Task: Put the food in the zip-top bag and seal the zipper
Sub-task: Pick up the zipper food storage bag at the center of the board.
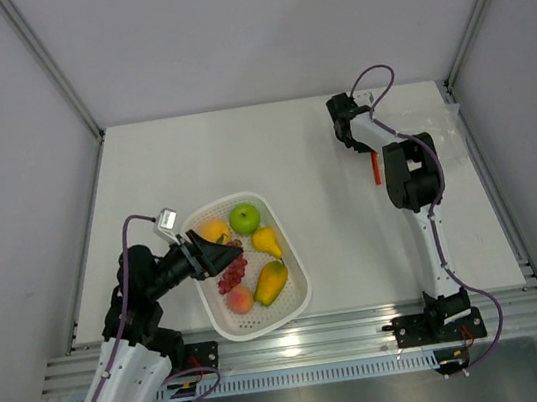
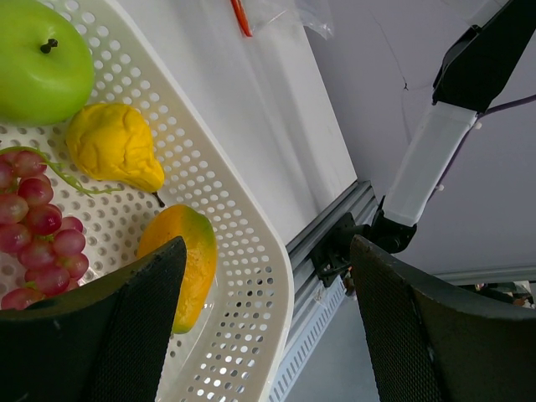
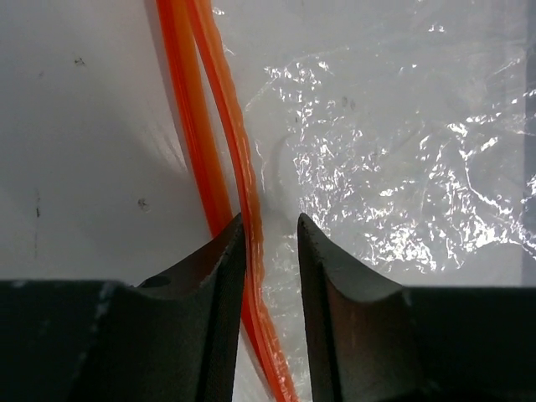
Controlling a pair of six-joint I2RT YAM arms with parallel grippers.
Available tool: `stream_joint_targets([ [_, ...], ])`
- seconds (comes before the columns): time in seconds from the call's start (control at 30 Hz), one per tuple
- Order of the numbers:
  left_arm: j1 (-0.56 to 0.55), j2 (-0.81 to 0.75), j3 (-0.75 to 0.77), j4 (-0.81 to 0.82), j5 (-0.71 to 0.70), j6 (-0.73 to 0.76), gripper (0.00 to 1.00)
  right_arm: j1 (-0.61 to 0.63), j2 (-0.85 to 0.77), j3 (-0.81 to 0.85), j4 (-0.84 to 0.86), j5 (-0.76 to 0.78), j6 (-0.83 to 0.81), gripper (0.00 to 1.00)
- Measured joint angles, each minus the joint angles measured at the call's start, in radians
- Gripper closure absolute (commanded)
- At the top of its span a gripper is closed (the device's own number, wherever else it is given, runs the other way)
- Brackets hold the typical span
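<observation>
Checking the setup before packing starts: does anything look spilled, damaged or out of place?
Nothing stands out. The small toy fruits all sit inside the white perforated plastic basket, none spilled. The clear, crinkled plastic zip-top bag lies flat, its red-orange zipper strips parted, with the right gripper straddling one strip.

Fruits [image 1: 244,217] in basket [image 1: 303,275] (near left), bag [image 1: 449,139] far right

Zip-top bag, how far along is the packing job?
Nothing is finished. All the small toy fruits lie in the white perforated basket, with the left gripper open above them. The right gripper, jaws slightly apart, straddles one lip of the red-orange zipper strip on the clear plastic bag. Remaining: bagging every fruit, then sealing.
</observation>
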Motion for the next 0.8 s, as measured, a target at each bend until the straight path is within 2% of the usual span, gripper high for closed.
stream_joint_targets([
  [0.07, 0.0, 0.0, 0.0, -0.001, 0.0, 0.0, 0.19, -0.002, 0.003, 0.0, 0.005, -0.002, -0.006, 0.8],
  [0.1, 0.0, 0.0, 0.0, -0.002, 0.0, 0.0, 0.19, -0.003, 0.008, 0.002, 0.007, 0.001, -0.015, 0.99],
  [0.13, 0.0, 0.0, 0.0, -0.002, 0.0, 0.0, 0.19, -0.004, 0.011, 0.004, 0.009, 0.002, -0.021, 1.0],
  [0.37, 0.0, 0.0, 0.0, -0.008, 0.0, 0.002, 0.19, 0.001, 0.008, -0.014, 0.029, 0.01, -0.021, 1.0],
  [0.47, 0.0, 0.0, 0.0, -0.027, -0.001, 0.003, 0.19, 0.013, -0.043, -0.085, 0.037, -0.013, -0.01, 1.0],
  [0.63, 0.0, -0.003, 0.011, -0.075, -0.002, 0.011, 0.2, 0.07, -0.257, -0.317, 0.062, -0.114, 0.018, 1.0],
  [0.8, -0.002, -0.009, 0.047, -0.142, -0.008, 0.021, 0.21, 0.159, -0.599, -0.576, 0.119, -0.267, 0.053, 1.0],
])
